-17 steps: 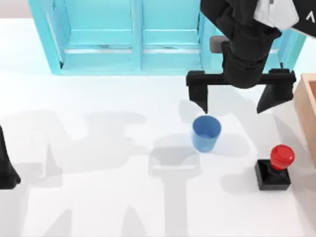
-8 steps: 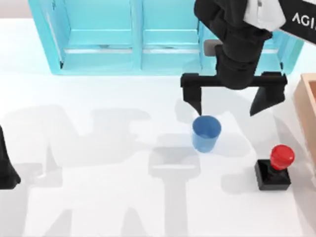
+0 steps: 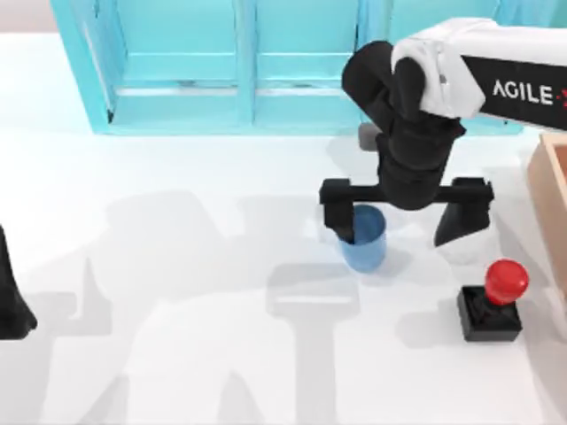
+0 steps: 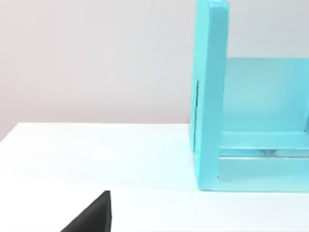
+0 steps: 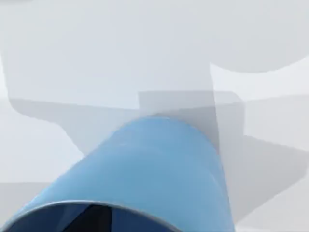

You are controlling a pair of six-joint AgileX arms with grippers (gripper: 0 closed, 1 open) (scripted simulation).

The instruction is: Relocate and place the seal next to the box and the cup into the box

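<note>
Your right gripper [image 3: 406, 211] has dropped, fingers spread wide and empty, one finger inside the small blue tumbler cup [image 3: 363, 239]; the cup stands upright at the table's 2 o'clock. Expect the grasp next.

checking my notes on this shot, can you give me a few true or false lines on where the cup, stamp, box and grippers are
1. The cup stands upright on the table. True.
2. The stamp is inside the box. False: it sits on the table beside the box.
3. The right gripper is open, one finger over the cup's rim. True.
4. The left gripper holds the cup. False: it is parked at the table's left edge.
</note>
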